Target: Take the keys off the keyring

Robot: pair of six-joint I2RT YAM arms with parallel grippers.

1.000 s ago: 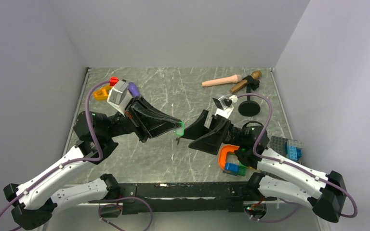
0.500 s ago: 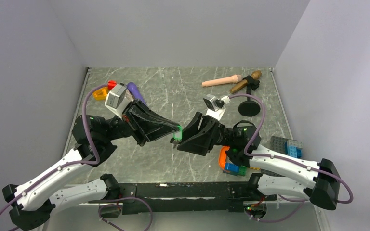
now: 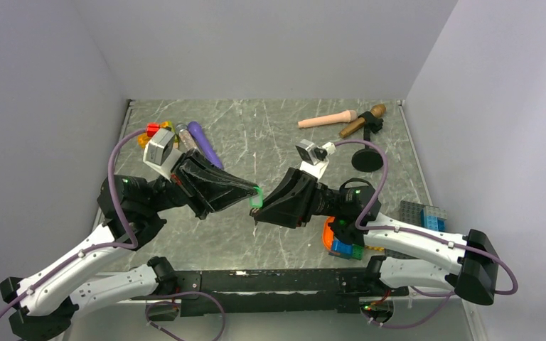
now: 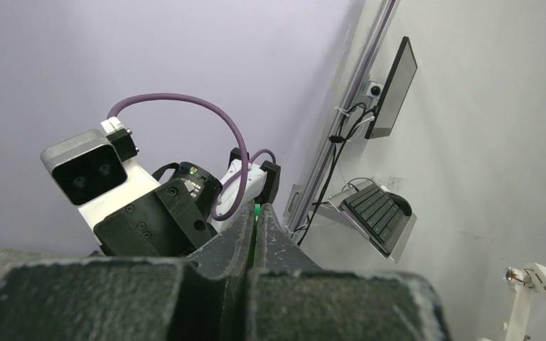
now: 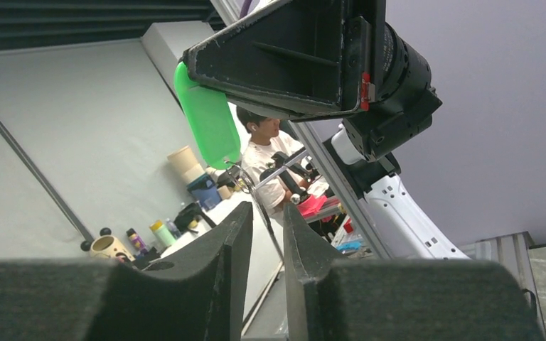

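The left gripper [image 3: 253, 192] is clamping its jaws on the bright green tag of the keyring and holding it up off the marbled table [image 3: 256, 135]. In the left wrist view its two fingers are pressing together with only a sliver of green showing in the seam between them. In the right wrist view most of the tag is sticking out past the left fingertips as a rounded green tab. The right gripper [image 3: 257, 214] is pointing at it from the opposite side, nearly tip to tip with the left one, so the green tag is sitting just ahead of and slightly above the right jaws; whether they are touching it I cannot tell. The right jaws are standing nearly together, with a narrow slit of background showing between the fingers [image 5: 220, 249], and I cannot tell whether they are pinching anything thin at the very tips. The keys are too small or too hidden to make out. Well behind the left jaws a purple stick [image 3: 205, 142] and a small red piece [image 3: 152, 128] are lying on the table; behind the right jaws, beside that arm's wrist, an orange piece [image 3: 327, 233] and a blue brick [image 3: 340, 248] are lying close together
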